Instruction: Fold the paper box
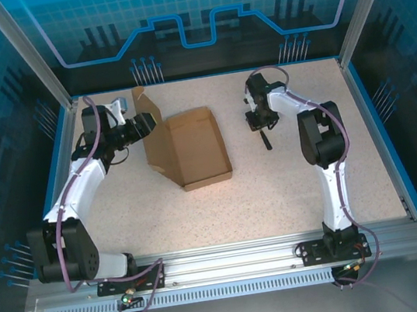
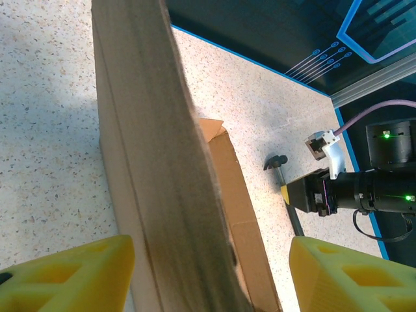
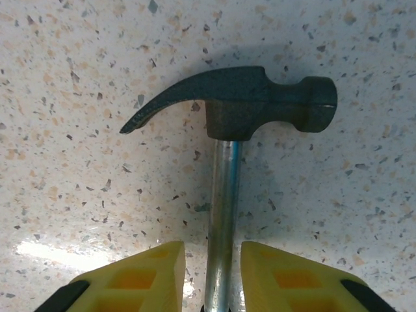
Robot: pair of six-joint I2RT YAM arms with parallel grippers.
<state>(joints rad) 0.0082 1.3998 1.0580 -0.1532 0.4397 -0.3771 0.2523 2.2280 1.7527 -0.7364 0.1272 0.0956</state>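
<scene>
Reading the right gripper (image 3: 213,260) first: I see its jaws narrowly apart, straddling the steel shaft of the claw hammer (image 3: 260,104) a little below the head. Its yellow fingers (image 3: 140,276) are not clamped as far as I can tell. The one on the claw side stands off the shaft by a thin shadowed gap, and the one on the striking-face side is right against it or very nearly so. The hammer lies flat on the speckled table (image 1: 292,190), on the right half and well apart from the cardboard. In the top view its handle points back toward the arm bases.

The left gripper (image 2: 211,250) I read as wide apart. A raised flap (image 2: 143,130) of the paper box (image 1: 198,146) stands on edge between its fingers. The finger at the lower left of the wrist view is just beside the flap's face; whether it touches I cannot tell. The other finger is well clear of the flap, on the tray side.

The paper box sits left of the table's middle, between the two arms, with its long side running away from the bases and a bit skewed. I see a shallow open tray with low walls folded up. The tall flap rises along the tray's left side and reaches toward the far-left corner of the table, and the left gripper meets it from the left, partway along its length.
</scene>
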